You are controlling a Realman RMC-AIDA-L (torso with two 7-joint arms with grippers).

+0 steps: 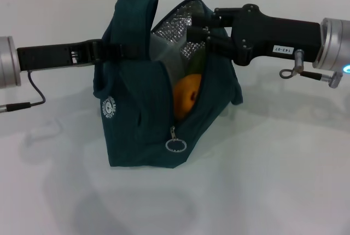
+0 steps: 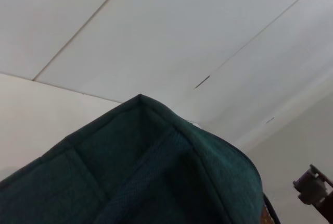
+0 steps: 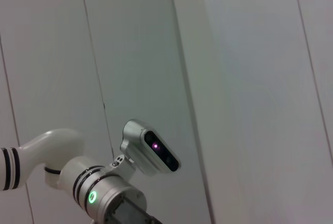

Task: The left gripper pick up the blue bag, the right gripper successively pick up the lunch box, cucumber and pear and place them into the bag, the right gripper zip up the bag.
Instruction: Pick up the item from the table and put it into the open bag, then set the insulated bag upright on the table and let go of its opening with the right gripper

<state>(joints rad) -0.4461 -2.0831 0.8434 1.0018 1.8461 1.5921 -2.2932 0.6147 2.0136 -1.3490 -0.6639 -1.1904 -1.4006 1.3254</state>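
The blue bag (image 1: 136, 115) stands on the white table (image 1: 273, 180) with its top open and silver lining showing. An orange-yellow pear (image 1: 186, 95) sits in the opening, with a bit of the green cucumber (image 1: 198, 63) above it. A pale translucent shape behind them may be the lunch box (image 1: 164, 54). My left gripper (image 1: 116, 52) comes in from the left, shut on the bag's upper left side. My right gripper (image 1: 198, 30) is at the bag's mouth from the right, its fingers nearly shut and just starting to open. The left wrist view shows the bag's fabric (image 2: 156, 172) close up.
A zipper pull with a metal ring (image 1: 175, 145) hangs low on the bag's front. The left arm's cable (image 1: 35, 90) loops over the table at the left. The right wrist view shows only wall panels and the left arm's wrist (image 3: 104, 195).
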